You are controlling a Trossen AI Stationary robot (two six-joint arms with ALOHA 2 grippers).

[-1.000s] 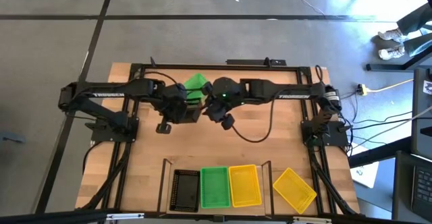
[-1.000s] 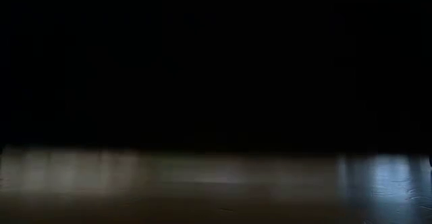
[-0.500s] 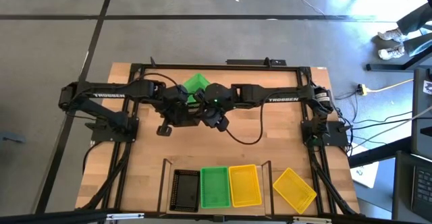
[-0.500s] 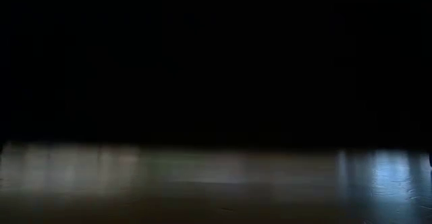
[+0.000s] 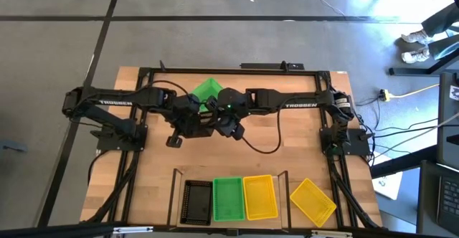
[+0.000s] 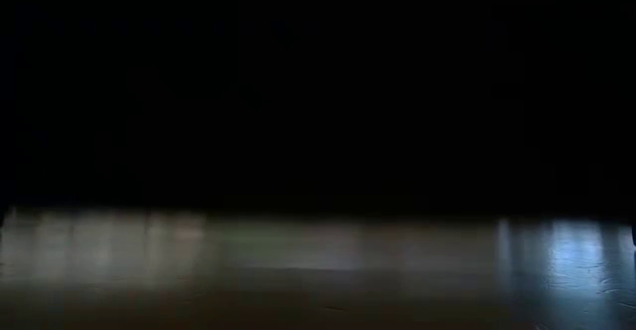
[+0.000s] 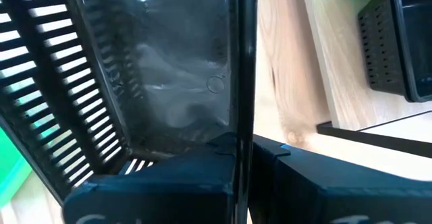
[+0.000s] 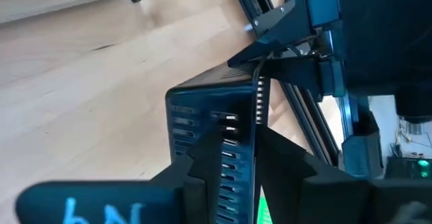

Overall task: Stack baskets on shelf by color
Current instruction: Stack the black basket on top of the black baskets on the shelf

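A black basket (image 5: pixel 209 120) is held by my left gripper over the middle of the table, turned on edge, so the high view shows little of it. My left gripper (image 5: pixel 196 117) is shut on one side of it and my right gripper (image 5: pixel 221 120) is part open around the opposite side. A green basket (image 5: pixel 208 88) lies on the table just behind them. On the shelf (image 5: pixel 176 188) at the near edge stand a black basket (image 5: pixel 197 201), a green basket (image 5: pixel 228 198) and a yellow basket (image 5: pixel 259 196) side by side. The low view is dark. My left gripper (image 7: pixel 243 146) pinches one wall of the black basket at its rim (image 7: pixel 243 82), one finger inside the basket and one outside. The basket's glossy floor (image 7: pixel 175 69) faces the camera. Whether it is clear of the table, I cannot tell. My right gripper (image 8: pixel 255 140) is part open around the slotted wall of the black basket at its rim (image 8: pixel 257 99), one finger on each face. The left gripper (image 8: pixel 297 18) has the far side of the same basket. The basket sits tilted above the wood.
A second yellow basket (image 5: pixel 313 201) lies askew on the table (image 5: pixel 143 166) right of the shelf. Black frame rails (image 5: pixel 237 70) run along the table's far edge and sides. A cable (image 5: pixel 262 143) loops below the right arm. A person's feet (image 5: pixel 416 46) show on the floor far right.
My right gripper has come down a little and turned at the black basket beside my left gripper. My left arm has hardly shifted. The baskets on the shelf and the green one behind have stayed put.
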